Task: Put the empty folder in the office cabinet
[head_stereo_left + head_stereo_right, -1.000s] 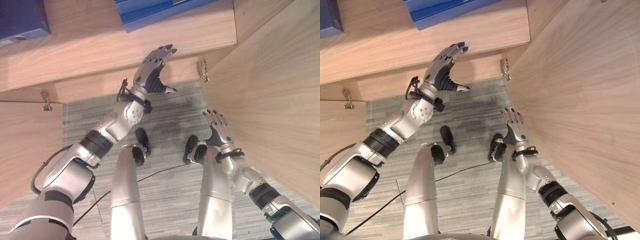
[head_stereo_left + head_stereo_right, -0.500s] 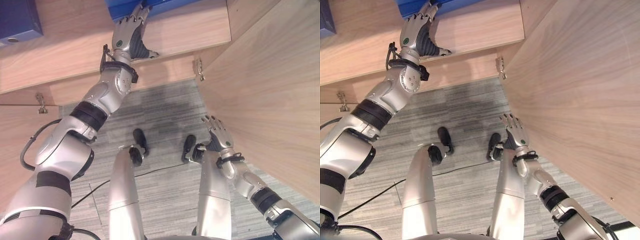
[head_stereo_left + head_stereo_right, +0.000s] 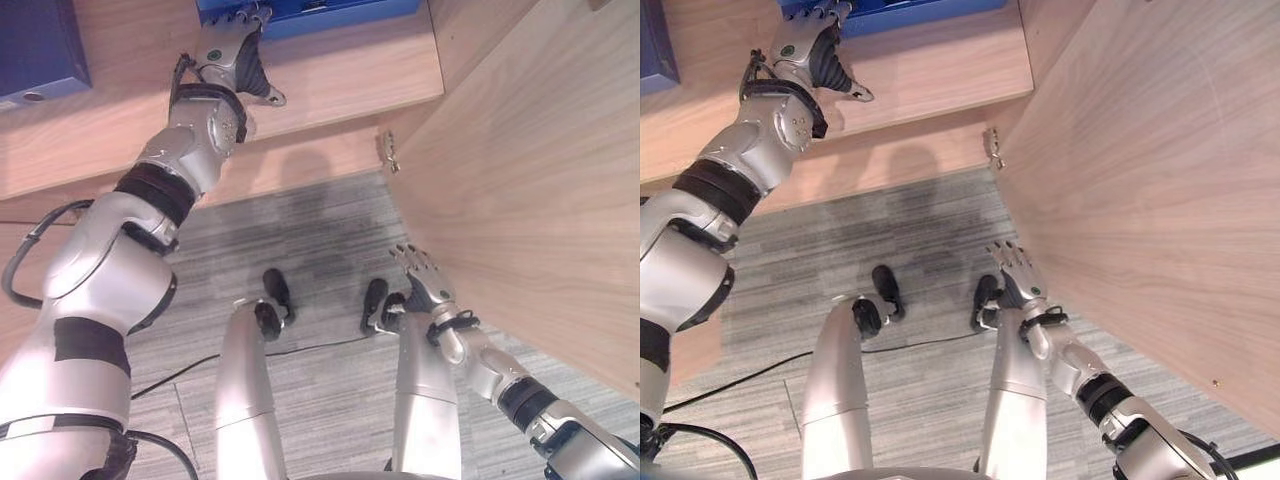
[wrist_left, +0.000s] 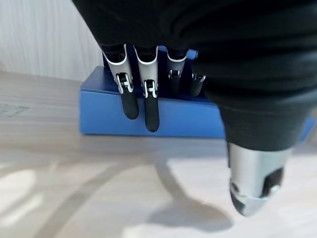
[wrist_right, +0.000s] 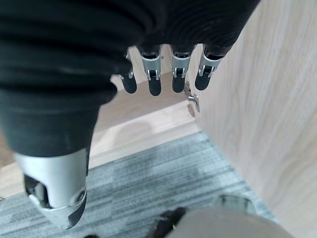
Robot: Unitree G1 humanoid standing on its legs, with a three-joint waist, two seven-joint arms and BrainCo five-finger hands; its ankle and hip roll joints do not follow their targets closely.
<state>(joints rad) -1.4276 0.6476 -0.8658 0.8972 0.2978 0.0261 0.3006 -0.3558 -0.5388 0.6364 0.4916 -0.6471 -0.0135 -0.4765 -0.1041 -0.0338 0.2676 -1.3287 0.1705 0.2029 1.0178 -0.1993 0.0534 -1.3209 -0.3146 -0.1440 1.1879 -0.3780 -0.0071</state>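
The left hand (image 3: 232, 62) presses straight fingers (image 4: 151, 106) against the blue folder (image 4: 163, 116) on the cabinet shelf (image 3: 330, 75); thumb apart. The right hand (image 3: 424, 283) hangs open beside the cabinet door (image 3: 520, 190).

The bare wooden shelf (image 3: 340, 75) of the cabinet lies open in front of the blue folder (image 4: 158, 111), which blocks the way deeper in; the left hand (image 3: 232, 55) has its straight fingers against the folder's front. A darker blue binder (image 3: 35, 45) takes the shelf's left end. The open cabinet door (image 3: 520, 190) walls off the right side beside the lowered right hand (image 3: 425, 285), relaxed over grey carpet (image 3: 300, 230).
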